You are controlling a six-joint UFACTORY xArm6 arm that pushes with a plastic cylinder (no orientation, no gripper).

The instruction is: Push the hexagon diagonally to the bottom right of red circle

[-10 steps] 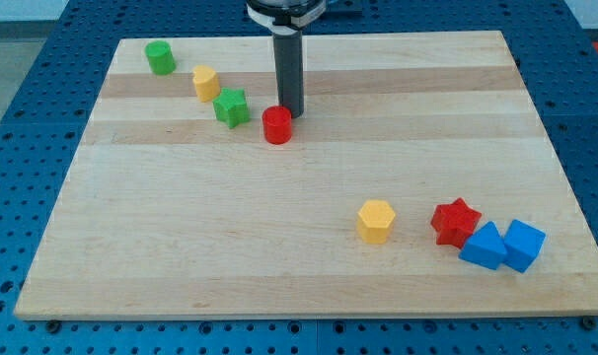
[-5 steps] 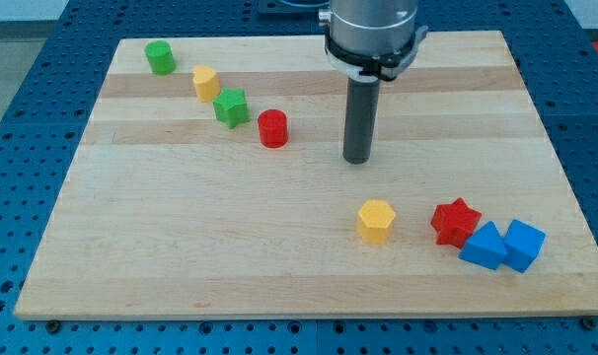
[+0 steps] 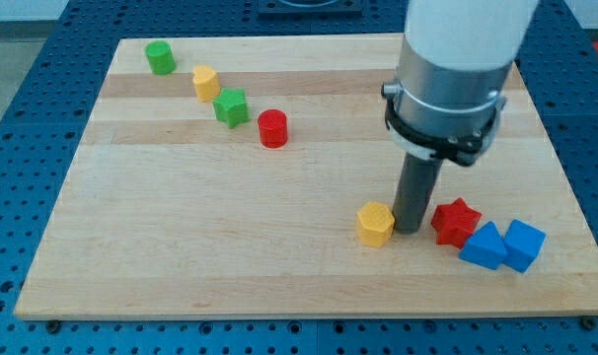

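Blue perforated metal surrounds the wooden board point(image 3: 181, 247) that you see, and all the blocks lie on this board. Starting at the view's left, near the top edge, you find a green cylinder point(image 3: 160, 57), then a yellow block point(image 3: 205, 83) whose shape is not clear, then a green star point(image 3: 231, 106), and then the red circle point(image 3: 272, 128); these four make a line that goes down toward the view's right. Further to the right and well below, you see the yellow hexagon point(image 3: 376, 223), which is the block to push. It is well apart from the red circle, toward the bottom right of it. Just beside the hexagon, on its right side, my tip point(image 3: 410, 230) rests on the board; it seems to touch the hexagon or nearly so, and it stands between the hexagon and the red star point(image 3: 455, 221). The rod has nothing that opens or closes, so it holds nothing; it can only push. At the far right, a blue triangle and a blue cube lie against each other, just beside the red star. You can judge that the approach is finished and the push is about to start. The hexagon probably must go nearer to the red circle, so the next move asks for a push toward the view's upper left, keeping the diagonal line.
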